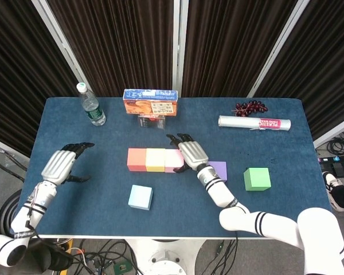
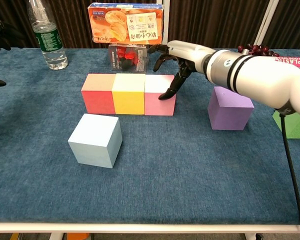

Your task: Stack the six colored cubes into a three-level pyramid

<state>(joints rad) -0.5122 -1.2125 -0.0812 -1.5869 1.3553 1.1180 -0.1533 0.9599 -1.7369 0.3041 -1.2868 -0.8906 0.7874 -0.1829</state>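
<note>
We are observing three cubes sitting in a touching row at the table's centre: a red cube (image 1: 136,159), a yellow cube (image 1: 155,160) and a pink cube (image 2: 160,94), running from 9 o'clock to 3 o'clock. A light blue cube (image 1: 140,197) is lying near the row at its 7 o'clock. A purple cube (image 2: 230,107) is resting at 3 o'clock of the row, apart from it, and a green cube (image 1: 257,179) is sitting farther out at 3 o'clock. We are seeing the right hand (image 2: 172,59) hovering over the pink cube with its fingers spread and nothing in them; one fingertip (image 2: 164,95) is at the cube's right top edge, though we cannot tell whether it is touching. The left hand (image 1: 62,164) is hanging at 9 o'clock of the row, well apart, fingers apart and holding nothing. On the blue table (image 1: 178,217), a water bottle (image 1: 90,104), a snack box (image 1: 150,102), a white roll (image 1: 253,122) and grapes (image 1: 250,106) are standing along the far edge.
</note>
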